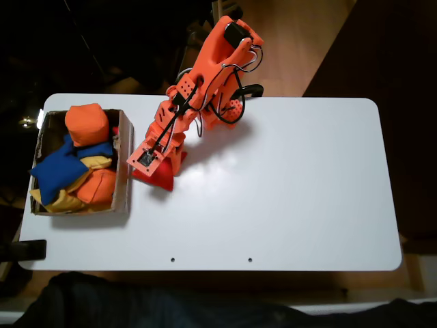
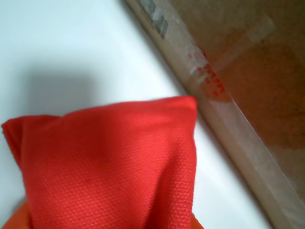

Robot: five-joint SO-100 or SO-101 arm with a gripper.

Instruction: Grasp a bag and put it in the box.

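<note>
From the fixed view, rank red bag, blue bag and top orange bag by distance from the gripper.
1. Red bag, under the gripper, on the table.
2. Top orange bag, at the box's far end.
3. Blue bag, in the box; close to the second.

Under my gripper [image 1: 158, 169] spreads a glossy white table [image 1: 293, 198] with rounded corners, catching a soft glare beside me, while behind me lies pale wooden floor [image 1: 300, 34] and everything else around falls into dark shadow.
</note>
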